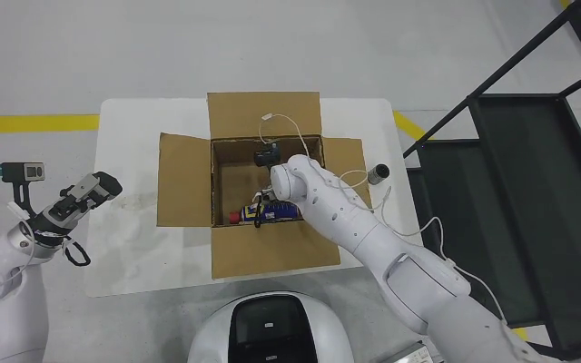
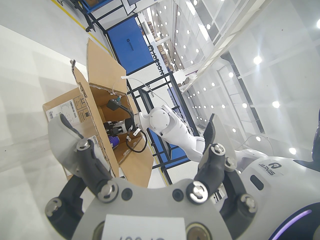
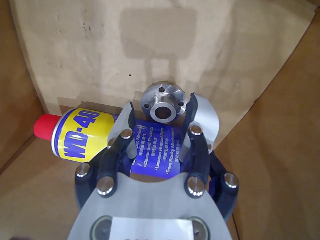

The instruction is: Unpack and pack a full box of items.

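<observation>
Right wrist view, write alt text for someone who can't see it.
The right gripper, half open, is inside a cardboard box over a blue and yellow spray can with a red cap, lying on its side. A round metal flange sits beside the can.

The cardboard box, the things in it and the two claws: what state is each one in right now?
cardboard box: open, all four flaps folded out.
spray can: lying on its side on the box floor, red cap on.
metal flange: on the box floor by the can, bore facing up.
right gripper: half open, inside the box, a finger either side of the can.
left gripper: open, empty, away from the box.
</observation>
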Available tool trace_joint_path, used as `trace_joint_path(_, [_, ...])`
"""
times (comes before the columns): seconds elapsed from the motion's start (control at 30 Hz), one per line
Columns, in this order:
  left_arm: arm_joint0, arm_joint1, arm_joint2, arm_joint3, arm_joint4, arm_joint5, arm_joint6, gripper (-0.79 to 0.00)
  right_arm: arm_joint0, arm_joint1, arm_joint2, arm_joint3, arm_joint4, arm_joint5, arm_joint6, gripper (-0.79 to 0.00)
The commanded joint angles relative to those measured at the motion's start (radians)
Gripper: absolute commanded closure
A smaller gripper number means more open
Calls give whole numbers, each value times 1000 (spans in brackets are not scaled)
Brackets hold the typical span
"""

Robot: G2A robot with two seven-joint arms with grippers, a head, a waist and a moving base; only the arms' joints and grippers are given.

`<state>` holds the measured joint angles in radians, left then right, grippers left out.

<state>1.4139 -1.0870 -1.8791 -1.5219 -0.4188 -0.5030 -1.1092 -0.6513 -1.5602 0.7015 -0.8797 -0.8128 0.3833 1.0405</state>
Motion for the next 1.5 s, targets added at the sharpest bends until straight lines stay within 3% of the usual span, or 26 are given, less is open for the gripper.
trace_joint_path(0.0, [0, 0, 0, 0, 0, 0, 0, -785, 4, -5, -2, 14, 1, -2, -3, -360])
trace_joint_path(0.33, [0, 0, 0, 0, 0, 0, 0, -785, 28, -33, -19, 86, 4, -13, -12, -292])
trace_joint_path(0.43, [0, 0, 0, 0, 0, 0, 0, -785, 36, -41, -22, 108, 7, -16, -17, -209])
trace_joint_path(0.57, [0, 0, 0, 0, 0, 0, 0, -785, 47, -50, -23, 135, 9, -19, -24, -179])
trace_joint_path(0.63, [0, 0, 0, 0, 0, 0, 0, -785, 52, -55, -21, 145, 11, -20, -31, -6])
trace_joint_path(0.87, [0, 0, 0, 0, 0, 0, 0, -785, 65, -57, -1, 141, 11, -27, -50, 0])
trace_joint_path(1.13, [0, 0, 0, 0, 0, 0, 0, -785, 37, -27, 68, 68, -32, 26, -85, 0])
trace_joint_path(1.3, [0, 0, 0, 0, 0, 0, 0, -785, 17, -13, 93, 14, -50, 19, -58, 0])
trace_joint_path(1.47, [0, 0, 0, 0, 0, 0, 0, -785, -32, 18, 130, -125, -112, 2, 16, 0])
